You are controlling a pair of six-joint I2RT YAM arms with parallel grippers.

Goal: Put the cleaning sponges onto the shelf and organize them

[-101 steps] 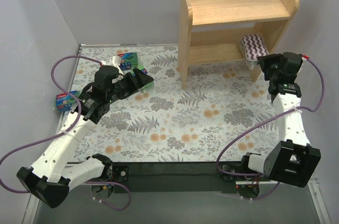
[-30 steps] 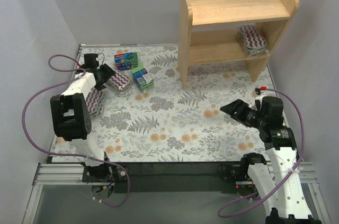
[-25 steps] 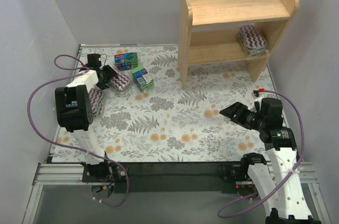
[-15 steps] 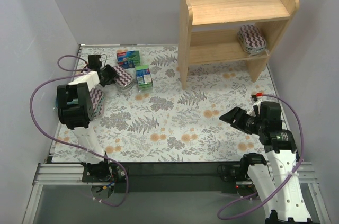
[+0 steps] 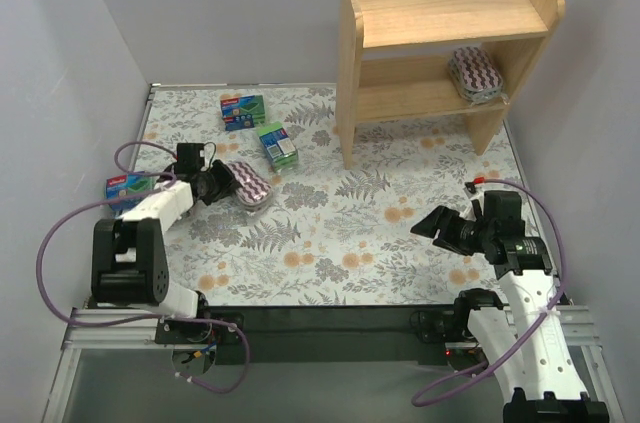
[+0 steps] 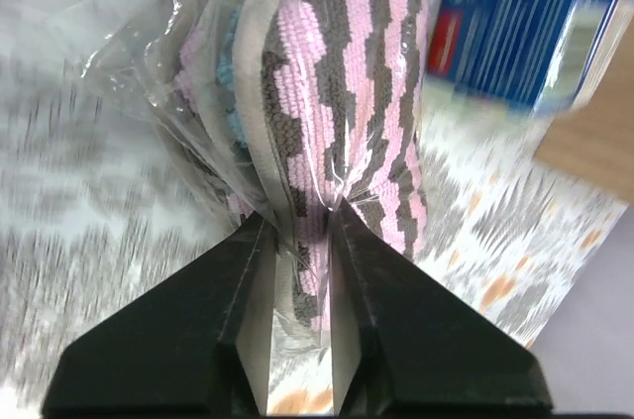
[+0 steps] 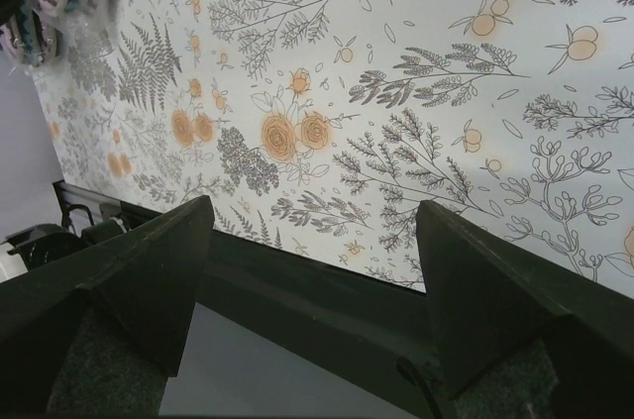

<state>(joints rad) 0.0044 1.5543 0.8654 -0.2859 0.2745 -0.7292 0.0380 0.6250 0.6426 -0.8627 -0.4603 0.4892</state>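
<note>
Sponge pad [image 6: 337, 112], oval, with wavy maroon and pale pink-white bands and a grey rim, is sealed in crinkled clear plastic. It lies with its patterned face up, and the black fingers of the left gripper [image 6: 297, 226] pinch its lower end, low over the left part of the table [image 5: 360, 243].

A second sponge pad [image 5: 474, 73] of the same pattern sits at the right end of the lower tier of the shelf [image 5: 440, 18]. That shelf is pale bare wood with two tiers, side panels and raised back rails, and it stands at the far right.

A green pack [image 5: 241, 112] with a blue-and-red label lies near the far edge. Another green pack [image 5: 278, 144] lies just nearer, between the held pad and the shelf's left leg. A third green pack [image 5: 125, 185] lies at the left edge, beside the left arm.

The right gripper [image 7: 315, 211] hangs over the near right part of the table, its fingers spread wide with only the printed surface, the table's dark near edge and the grey floor showing between them.

The table is covered in white printed with grey ferns and orange flowers, and a dark strip [image 5: 330, 321] runs along its near side. Plain pale grey walls [image 5: 230, 13] close it in.
</note>
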